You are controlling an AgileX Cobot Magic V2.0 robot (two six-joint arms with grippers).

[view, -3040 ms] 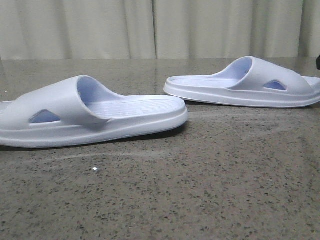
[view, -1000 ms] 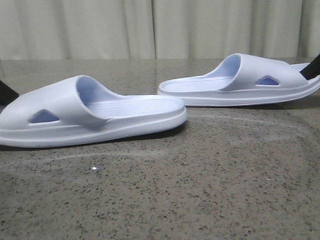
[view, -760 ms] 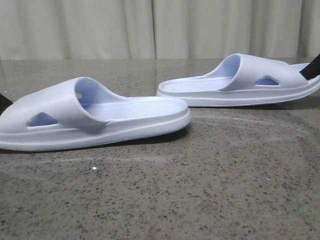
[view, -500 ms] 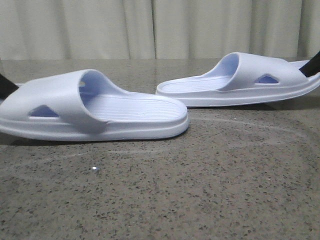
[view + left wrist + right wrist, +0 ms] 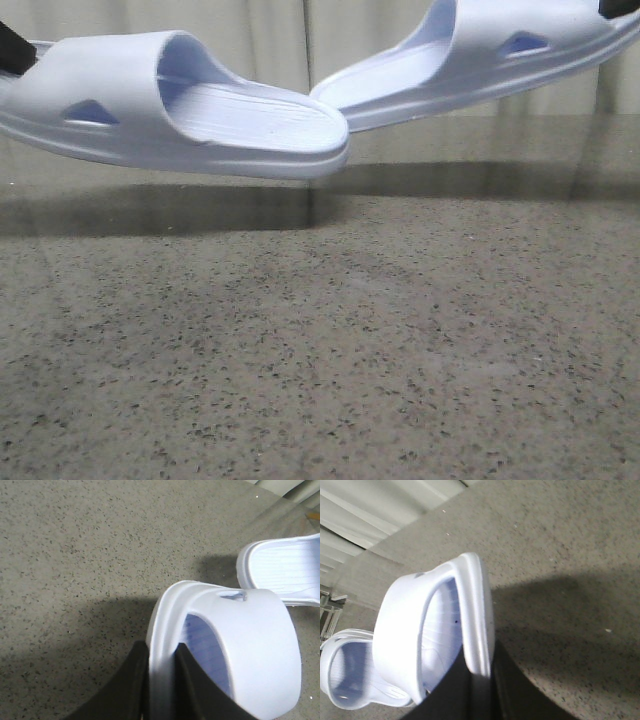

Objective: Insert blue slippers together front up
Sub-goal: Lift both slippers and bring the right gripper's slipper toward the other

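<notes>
Now both blue slippers hang clear of the surface (image 5: 330, 350), where earlier they rested on it. Two slippers: left slipper (image 5: 190, 105) clamped at its sole edge by the left tool (image 5: 161, 680), right slipper (image 5: 480, 55) clamped likewise by the right tool (image 5: 479, 690). Open speckled surface lies below them.

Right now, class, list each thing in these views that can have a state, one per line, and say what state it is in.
left slipper: lifted off the table, heel end tilted down, held at its toe end.
right slipper: lifted off the table, heel end tilted down toward the left slipper.
left gripper: shut on the left slipper's sole edge.
right gripper: shut on the right slipper's sole edge.
table: bare beneath, carrying both slippers' shadows.
</notes>
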